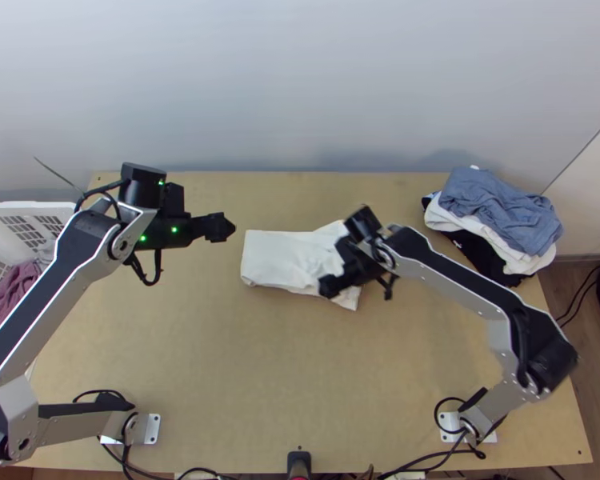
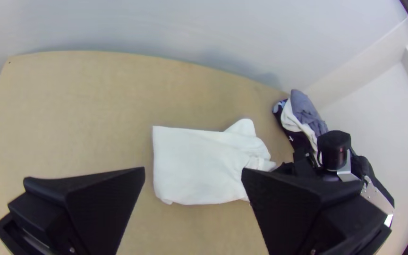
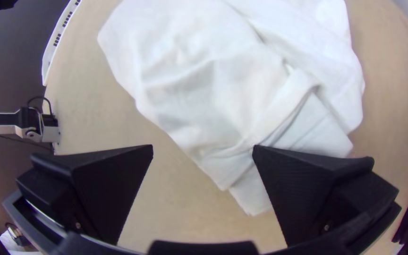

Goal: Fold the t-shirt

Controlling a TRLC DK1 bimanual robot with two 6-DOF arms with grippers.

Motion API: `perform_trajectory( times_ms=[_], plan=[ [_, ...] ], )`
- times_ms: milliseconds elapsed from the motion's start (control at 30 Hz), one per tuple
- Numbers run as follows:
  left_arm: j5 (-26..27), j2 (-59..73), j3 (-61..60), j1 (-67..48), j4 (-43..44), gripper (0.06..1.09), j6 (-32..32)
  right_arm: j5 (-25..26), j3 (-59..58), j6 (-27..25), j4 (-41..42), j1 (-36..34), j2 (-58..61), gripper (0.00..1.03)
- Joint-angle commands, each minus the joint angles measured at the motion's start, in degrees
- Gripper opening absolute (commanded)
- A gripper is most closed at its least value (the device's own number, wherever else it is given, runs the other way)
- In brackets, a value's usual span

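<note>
Tabletop (image 1: 260, 384) bears the folded white T-shirt (image 1: 288, 258) near its middle, long axis running left to right, straight edge left, rumpled end right. Left gripper (image 1: 226, 227), beside it, and right gripper (image 1: 327, 287), above the rumpled end, gape wide, empty.

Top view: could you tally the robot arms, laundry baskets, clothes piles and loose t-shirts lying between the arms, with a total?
Robot arms: 2
White laundry basket: 1
Clothes pile: 1
White t-shirt: 1
Total: 5
</note>
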Motion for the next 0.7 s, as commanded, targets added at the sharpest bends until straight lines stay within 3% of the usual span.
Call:
perform_trajectory(
  times_ms=[0,133,267,400,500,667],
  plan=[
    [0.0,-1.5,-3.7,0.0,0.4,1.05,0.1,0.6,-9.4,-1.5,2.9,-1.9,-9.6,0.98],
    [0.0,-2.9,-5.2,0.0,0.5,1.05,-0.2,6.6,-3.1,-6.9,4.5,2.7,-12.3,0.98],
    [-0.1,-4.4,-6.6,0.5,0.5,1.05,-0.4,17.7,-2.7,-19.1,7.8,9.6,-12.4,0.98],
    [-0.5,-6.0,-8.2,1.5,0.6,1.05,-0.5,23.4,-10.1,-31.0,18.8,15.6,-12.5,0.98],
    [-0.5,-7.2,-9.5,2.5,0.7,1.05,-0.5,28.3,-16.0,-38.1,33.7,18.3,-12.5,0.98],
    [-0.5,-8.7,-12.3,3.3,1.5,1.05,-1.2,29.0,-21.6,-45.9,45.0,19.2,-9.6,0.98]
  ],
)
